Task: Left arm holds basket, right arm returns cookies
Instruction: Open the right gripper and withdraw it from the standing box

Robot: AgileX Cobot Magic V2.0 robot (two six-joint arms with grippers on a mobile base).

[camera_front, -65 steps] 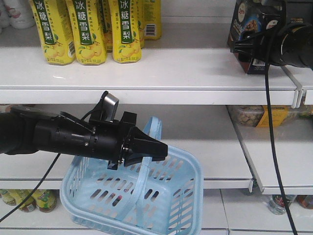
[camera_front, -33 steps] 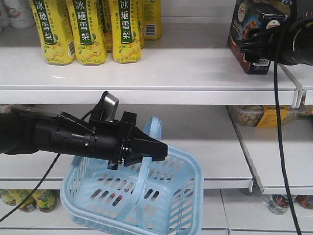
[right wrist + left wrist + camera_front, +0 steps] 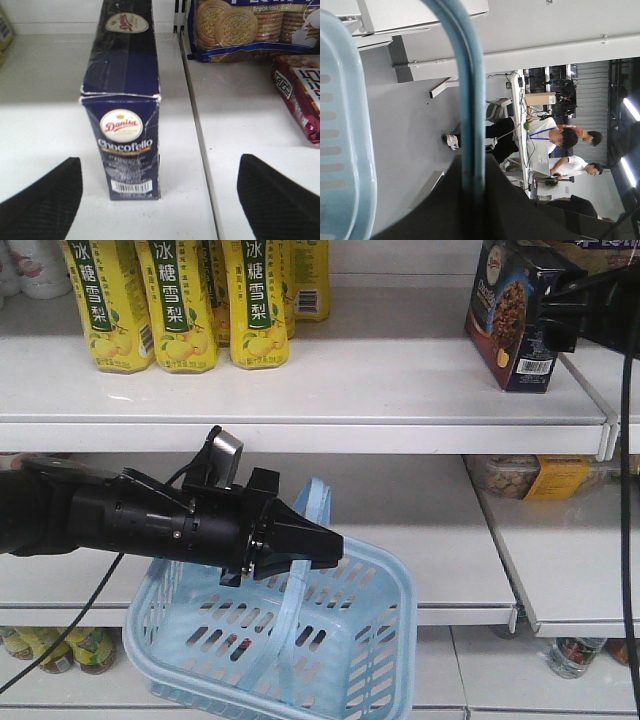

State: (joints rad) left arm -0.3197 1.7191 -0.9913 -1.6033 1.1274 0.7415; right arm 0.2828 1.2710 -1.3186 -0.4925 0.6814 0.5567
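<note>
The light blue basket point(image 3: 300, 640) hangs in front of the lower shelves by its hoop handle point(image 3: 315, 502). My left gripper point(image 3: 318, 548) is shut on that handle. In the left wrist view the handle point(image 3: 470, 90) runs down between the closed black jaws point(image 3: 472, 187), with the basket rim point(image 3: 340, 125) at the left. The navy cookies box point(image 3: 512, 315) stands upright on the upper shelf. My right arm point(image 3: 600, 315) is just right of it. In the right wrist view my right gripper point(image 3: 159, 212) is open wide and empty. The box point(image 3: 125, 125) stands free ahead of the fingertips point(image 3: 45, 200).
Yellow drink bottles point(image 3: 180, 300) stand at the upper shelf's left. A shelf divider point(image 3: 196, 125) runs just right of the box, with biscuit packs point(image 3: 240, 25) and a red pack point(image 3: 300, 100) beyond it. A snack tub point(image 3: 530, 475) sits on the lower right shelf.
My right gripper has let go of the cookies box and drawn back to the right. The box now stands alone on the shelf. The left arm and basket have not moved.
</note>
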